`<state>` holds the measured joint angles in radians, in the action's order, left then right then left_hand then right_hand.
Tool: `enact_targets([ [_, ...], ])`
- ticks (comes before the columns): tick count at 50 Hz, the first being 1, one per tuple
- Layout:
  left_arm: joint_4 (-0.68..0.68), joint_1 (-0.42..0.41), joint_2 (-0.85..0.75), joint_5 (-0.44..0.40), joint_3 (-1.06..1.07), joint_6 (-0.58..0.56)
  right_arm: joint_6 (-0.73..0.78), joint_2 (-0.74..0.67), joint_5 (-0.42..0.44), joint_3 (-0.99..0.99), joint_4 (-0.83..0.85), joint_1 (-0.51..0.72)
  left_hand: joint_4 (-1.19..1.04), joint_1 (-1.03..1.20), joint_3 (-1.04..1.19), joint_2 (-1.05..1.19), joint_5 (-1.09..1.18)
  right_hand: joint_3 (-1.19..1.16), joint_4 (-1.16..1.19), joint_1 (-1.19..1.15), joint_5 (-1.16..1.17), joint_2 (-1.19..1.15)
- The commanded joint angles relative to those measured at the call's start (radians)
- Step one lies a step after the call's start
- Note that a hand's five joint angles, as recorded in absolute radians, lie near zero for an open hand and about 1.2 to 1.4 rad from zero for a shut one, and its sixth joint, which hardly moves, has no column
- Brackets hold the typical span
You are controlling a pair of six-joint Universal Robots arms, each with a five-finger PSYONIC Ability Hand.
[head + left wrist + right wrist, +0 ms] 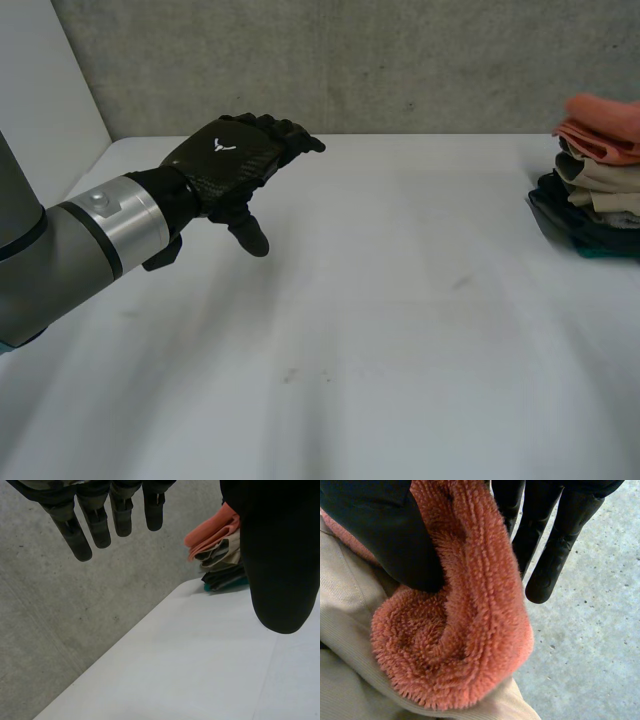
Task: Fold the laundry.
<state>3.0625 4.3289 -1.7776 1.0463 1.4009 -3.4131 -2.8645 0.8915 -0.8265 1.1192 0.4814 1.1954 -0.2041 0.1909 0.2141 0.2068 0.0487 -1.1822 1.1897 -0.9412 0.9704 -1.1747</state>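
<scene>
Over the far left part of the counter (400, 330), near its far edge, the left robot hand (228, 160) hangs released. Its fingers run straight and a little apart, the thumb points down toward the surface, and it holds nothing. Its grey arm (70, 250) comes in across the left edge. From that hand a broad stretch of white counter runs out toward the near edge and toward the right, as far as the pile of laundry (590, 200), which is well apart from it. The far edge meets the concrete wall (350, 60) along its whole length.

At the pile, the right robot hand (380, 530) is grasping the orange towel (470, 630). The thumb presses one side of a raised fold of the terry and the straight fingers stand at the other side, so the fold is pinched between them. The towel is the top piece of the pile and lies on a beige cloth (345, 645), with darker pieces (560, 215) underneath. The pile sits toward the far right corner of the counter, near the far edge, and its layers are uneven on the side facing the open surface.
</scene>
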Motion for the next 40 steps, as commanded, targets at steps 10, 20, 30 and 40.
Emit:
enact_targets([
  [10, -0.001, -0.015, 0.012, 0.001, 0.003, 0.0, 0.072, 0.106, 0.015, 0.064, -0.009, -0.04, -0.012, 0.026, 0.002, 0.01, -0.007, -0.214, 0.207, -0.455, 0.251, -0.222],
  [20, -0.001, -0.032, 0.02, 0.001, 0.003, 0.001, 0.313, 0.053, -0.078, 0.085, -0.119, -0.03, -0.012, 0.026, 0.002, 0.01, -0.007, -0.214, 0.207, -0.455, 0.251, -0.222],
  [30, -0.001, -0.034, 0.043, 0.001, 0.003, 0.002, 0.337, 0.078, -0.147, 0.094, -0.207, -0.039, -0.009, 0.023, -0.001, 0.007, -0.01, 1.008, -1.015, 0.767, -0.97, 1.0],
  [40, -0.001, -0.046, 0.058, 0.0, 0.003, 0.023, 0.186, 0.172, -0.168, 0.143, -0.294, -0.071, -0.009, 0.023, -0.001, 0.007, -0.01, 1.008, -1.015, 0.767, -0.97, 1.0],
])
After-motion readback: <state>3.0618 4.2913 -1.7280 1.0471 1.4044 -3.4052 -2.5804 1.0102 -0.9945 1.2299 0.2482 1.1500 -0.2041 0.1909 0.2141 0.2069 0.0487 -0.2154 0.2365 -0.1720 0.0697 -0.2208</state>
